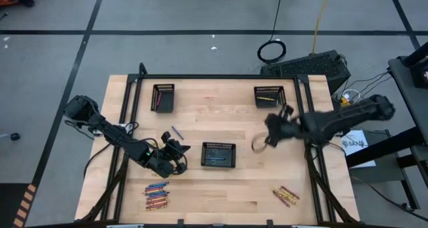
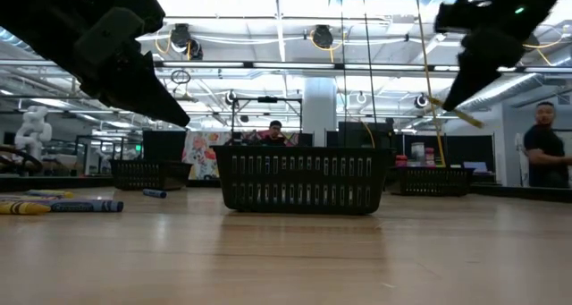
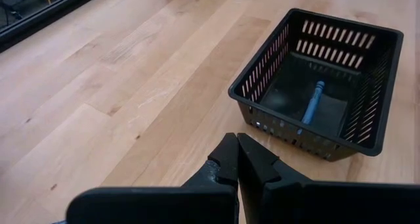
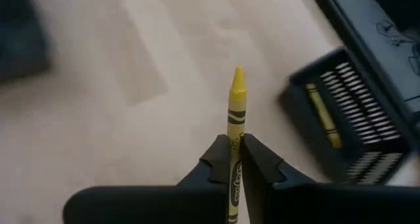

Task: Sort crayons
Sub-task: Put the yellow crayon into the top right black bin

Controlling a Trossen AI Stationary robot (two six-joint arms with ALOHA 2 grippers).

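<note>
My right gripper (image 1: pixel 271 132) hangs above the table between the middle tray (image 1: pixel 219 154) and the far-right tray (image 1: pixel 269 95), shut on a yellow crayon (image 4: pixel 236 106). The far-right tray holds a yellow crayon (image 4: pixel 323 113). My left gripper (image 3: pixel 237 153) is shut and empty, above the table just left of the middle tray (image 3: pixel 318 86), on whose floor a blue crayon (image 3: pixel 312 102) lies. The far-left tray (image 1: pixel 163 97) holds a pink crayon. One blue crayon (image 1: pixel 176 132) lies loose on the wood. My right gripper pinches the yellow crayon's wrapped body (image 4: pixel 235 137) between its two fingers. The crayon lies across the fingers, and its pointed tip (image 4: pixel 237 74) sticks out well to one side of them. It is lifted clear of the table and also shows in the low view (image 2: pixel 458 114), slanting.
A pile of several crayons (image 1: pixel 157 196) lies near the front left, and a smaller pile (image 1: pixel 286 194) near the front right. A black frame (image 1: pixel 214 77) runs along the table's far edge and sides. People (image 2: pixel 543 153) are in the room behind.
</note>
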